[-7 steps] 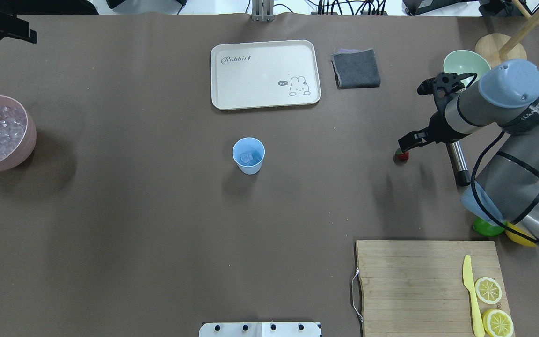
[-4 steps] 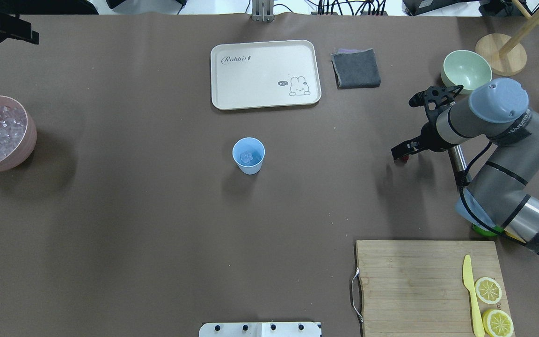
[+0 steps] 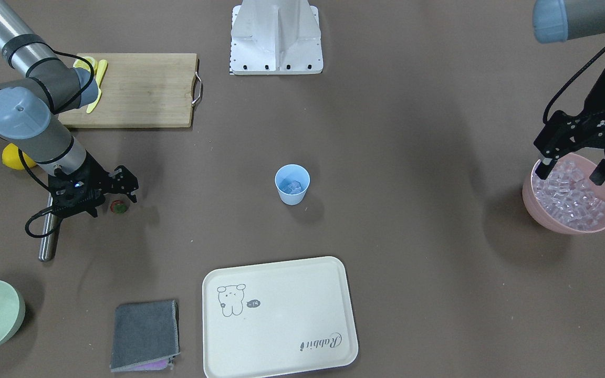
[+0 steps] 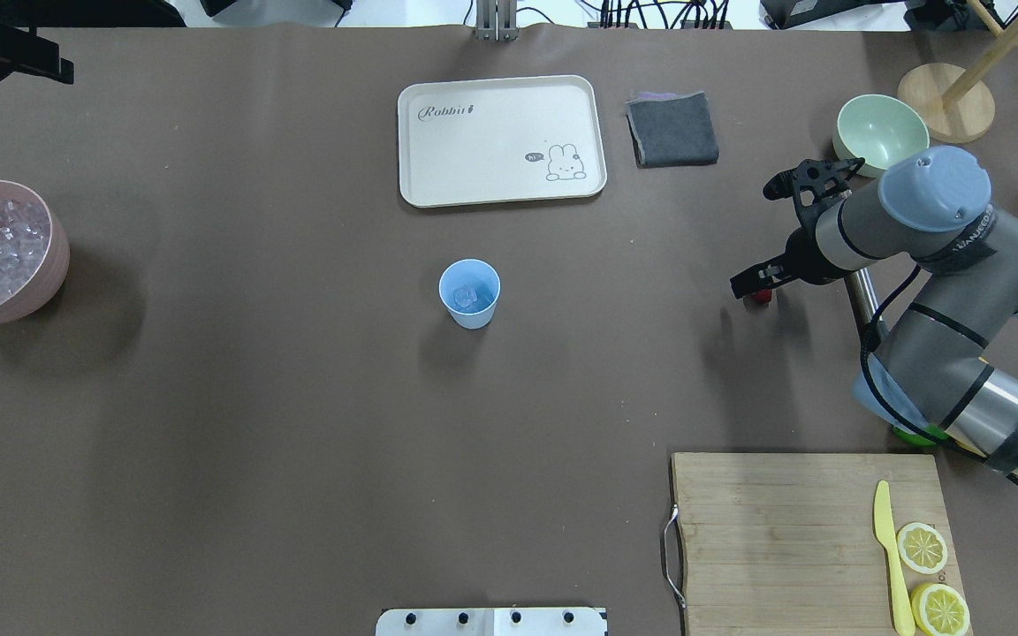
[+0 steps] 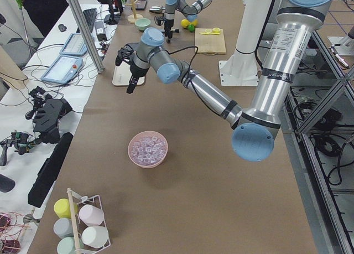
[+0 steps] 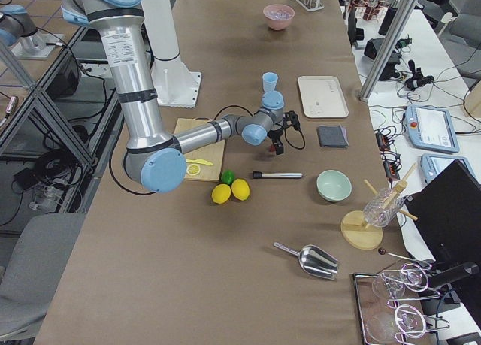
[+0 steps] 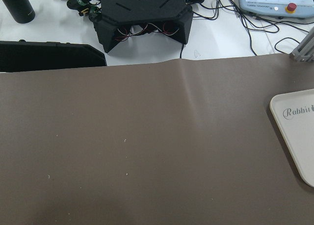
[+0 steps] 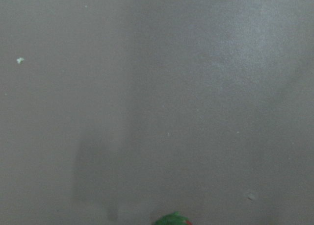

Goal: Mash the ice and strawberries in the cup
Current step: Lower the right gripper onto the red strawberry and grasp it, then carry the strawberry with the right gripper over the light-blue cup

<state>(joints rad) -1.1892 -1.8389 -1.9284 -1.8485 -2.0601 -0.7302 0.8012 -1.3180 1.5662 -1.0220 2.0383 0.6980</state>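
Right claw (image 3: pixel 114 205), spread wide, is straddling the strawberry (image 3: pixel 118 207) on the tabletop (image 3: pixel 413 131); left claw (image 3: pixel 570 175), also spread, is hovering high over bare tabletop beside the pink bowl (image 3: pixel 540 211). Overhead, the light-blue cup (image 4: pixel 473 317) is standing mid-tabletop, holding ice, well apart from both.

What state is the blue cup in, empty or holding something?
Holding something: clear ice cubes lie inside the upright cup.
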